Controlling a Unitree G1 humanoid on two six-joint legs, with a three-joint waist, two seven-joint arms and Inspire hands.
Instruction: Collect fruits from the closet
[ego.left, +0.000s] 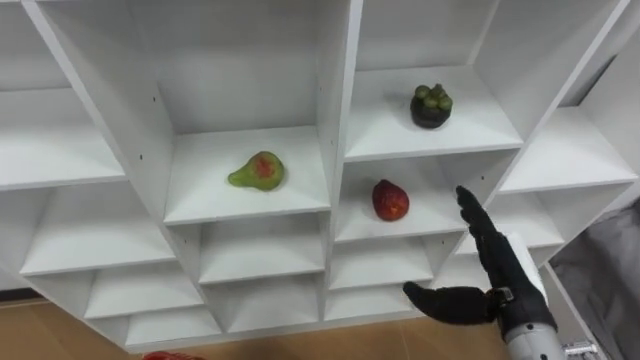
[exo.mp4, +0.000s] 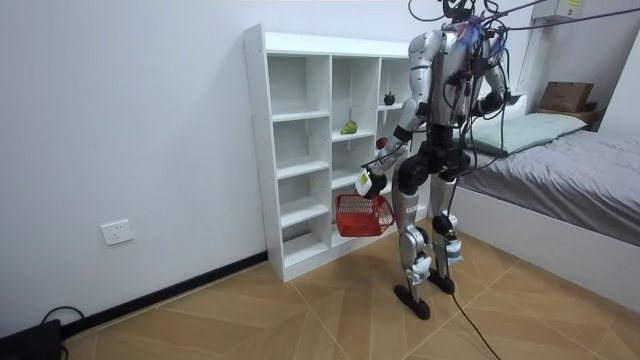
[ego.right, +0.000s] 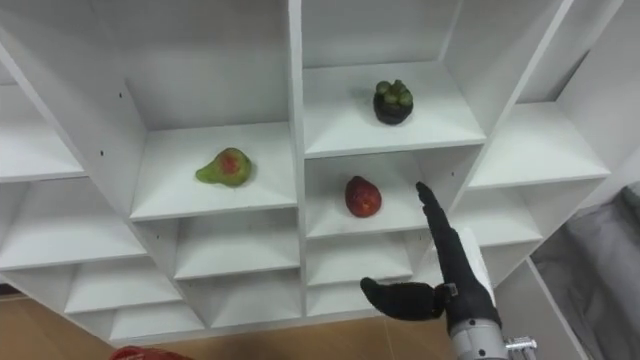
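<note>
Hovering open, fingers straight, the right hand (ego.left: 508, 272) was near the red fruit (ego.left: 390, 200) on its closet (ego.left: 340, 120) shelf; pear (ego.left: 258, 171) and mangosteen (ego.left: 431, 105) sat higher. Room view: red basket (exo.mp4: 362, 215) hung below the left hand (exo.mp4: 371, 183), grip impossible to tell.

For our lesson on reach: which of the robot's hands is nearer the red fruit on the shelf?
Right. The right hand is raised just right of the red fruit, apart; the left hand hangs low at the red basket.
</note>
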